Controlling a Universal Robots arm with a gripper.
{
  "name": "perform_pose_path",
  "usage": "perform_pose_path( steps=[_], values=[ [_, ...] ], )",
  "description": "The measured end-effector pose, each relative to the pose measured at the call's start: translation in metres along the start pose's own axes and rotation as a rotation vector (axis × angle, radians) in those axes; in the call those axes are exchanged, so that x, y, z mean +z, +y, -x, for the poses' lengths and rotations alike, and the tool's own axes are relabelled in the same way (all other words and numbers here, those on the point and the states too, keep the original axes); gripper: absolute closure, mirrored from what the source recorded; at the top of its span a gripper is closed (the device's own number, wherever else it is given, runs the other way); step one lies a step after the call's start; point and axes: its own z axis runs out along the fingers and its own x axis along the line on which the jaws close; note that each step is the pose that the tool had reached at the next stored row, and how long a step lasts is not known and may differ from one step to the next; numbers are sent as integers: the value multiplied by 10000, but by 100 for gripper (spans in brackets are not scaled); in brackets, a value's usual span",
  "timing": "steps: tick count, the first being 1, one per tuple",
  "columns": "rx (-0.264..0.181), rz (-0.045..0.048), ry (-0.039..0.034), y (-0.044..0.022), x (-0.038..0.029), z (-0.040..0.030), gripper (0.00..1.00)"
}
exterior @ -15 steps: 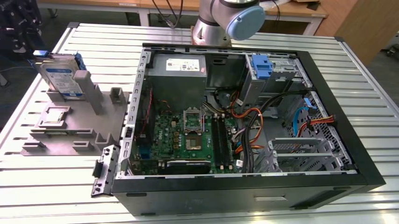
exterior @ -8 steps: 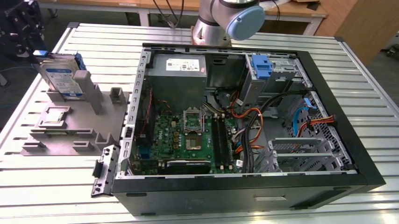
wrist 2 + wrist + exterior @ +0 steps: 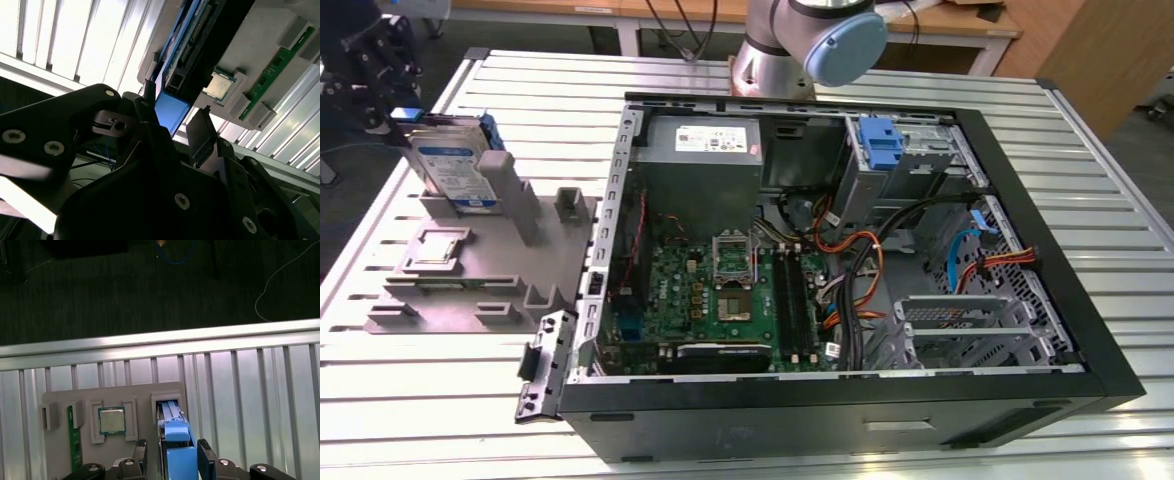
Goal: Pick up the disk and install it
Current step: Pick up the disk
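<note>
Arm: the arm's grey-and-blue joint (image 3: 817, 40) stands at the far edge of the worktop (image 3: 720, 445), behind the open computer case (image 3: 1067, 330).
Tool pose: the tool (image 3: 384, 95) hangs at the exterior view's far left, above the grey fixture (image 3: 467, 275), and points down at the fixture's tall slot.
Tool state: open at a narrow spread. In the first wrist view its two black fingers (image 3: 140, 451) straddle the blue top end of the disk, one on each side, with a thin gap showing on at least one side.
Disk: the disk (image 3: 454, 165) stands upright on edge in the fixture's slot, outside the case, with its label facing the exterior view and its blue rails at the sides.
Fixture neighbours: a square silver chip (image 3: 111, 421) and a green memory stick (image 3: 75, 440) lie in their own recesses beside the disk's slot.
Case: it lies on its side with the board and cables exposed, well apart from the tool.
</note>
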Motion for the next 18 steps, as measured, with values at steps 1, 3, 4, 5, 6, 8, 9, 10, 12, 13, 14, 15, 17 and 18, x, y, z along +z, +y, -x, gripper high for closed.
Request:
perform_pose_path(
  steps=[1,3,4,5,6,8,9,10,12,13,14,15,17,18],
  values=[
    [0,20,2,0,17,0,48],
    [0,43,4,-1,53,-1,48],
    [0,57,6,-1,68,-1,48],
    [0,66,7,-1,82,-1,48],
    [1,70,7,-1,90,-1,48],
    [0,74,9,-1,92,-1,48],
    [1,75,9,-1,92,-1,48],
    [1,73,8,-1,93,-1,48],
    [1,72,7,-1,94,-1,48],
    [1,72,8,-1,95,-1,48],
    [0,72,7,-1,95,-1,50],
    [0,72,7,-1,95,-1,50],
    [1,72,7,-2,96,-1,56],
    [0,69,6,-3,98,-1,56]
  ],
)
